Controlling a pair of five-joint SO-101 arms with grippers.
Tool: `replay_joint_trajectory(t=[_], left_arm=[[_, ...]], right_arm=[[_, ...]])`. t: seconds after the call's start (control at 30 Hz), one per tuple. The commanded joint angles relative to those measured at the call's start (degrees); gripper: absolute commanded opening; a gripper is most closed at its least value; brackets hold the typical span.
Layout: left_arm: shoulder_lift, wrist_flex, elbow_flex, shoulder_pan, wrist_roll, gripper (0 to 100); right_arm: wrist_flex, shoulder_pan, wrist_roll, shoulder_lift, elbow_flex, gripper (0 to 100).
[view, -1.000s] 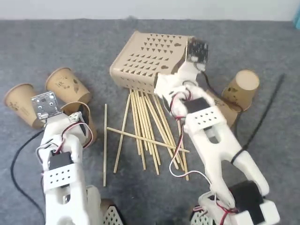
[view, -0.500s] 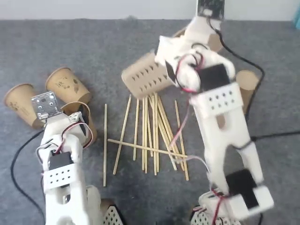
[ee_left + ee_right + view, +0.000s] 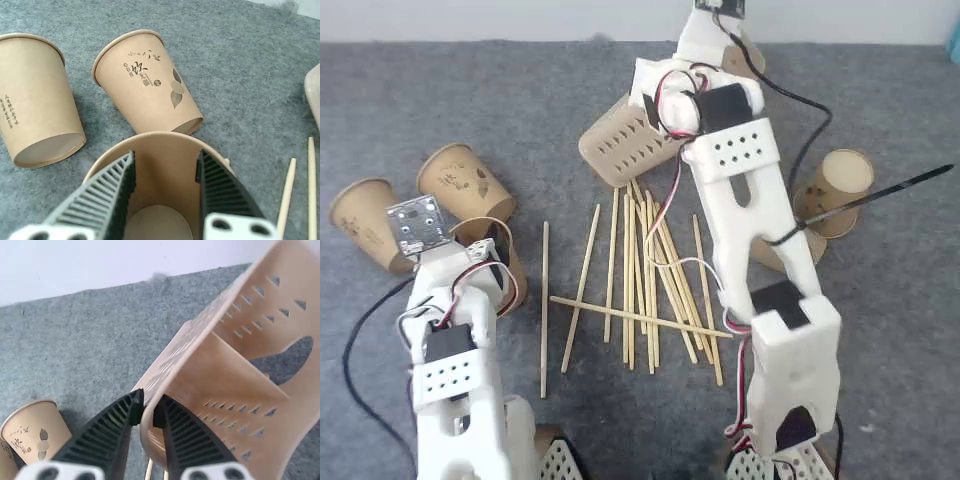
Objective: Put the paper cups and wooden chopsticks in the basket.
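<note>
Showing right pincer (image 3: 147, 407) clenching the tilted basket (image 3: 240, 390) wall; left pincer (image 3: 165, 160) is gaping, released, at a paper cup (image 3: 160, 187).

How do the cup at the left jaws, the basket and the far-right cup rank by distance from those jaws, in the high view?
1. Cup at the left jaws, left side.
2. Basket, back middle, tilted.
3. Far-right cup, right side.

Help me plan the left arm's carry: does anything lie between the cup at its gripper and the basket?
Yes: the scattered chopsticks lie flat between that cup and the basket, which the right gripper holds tilted by its wall.
</note>
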Motion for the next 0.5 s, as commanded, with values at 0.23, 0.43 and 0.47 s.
replay_joint_trajectory(t=[0.23,0.43,0.47], left_arm=[[2.20,-0.70,0.22,0.00,0.70,20],[2.20,-0.70,0.22,-0.09,0.70,20],[2.20,-0.70,0.22,-0.09,0.70,20]], right_arm=[[1.19,-6.29,8.44,11.03,-15.74,1.1],[1.27,-10.07,11.25,12.79,-16.09,13.2],[1.27,-10.07,11.25,12.79,-16.09,15.8]])
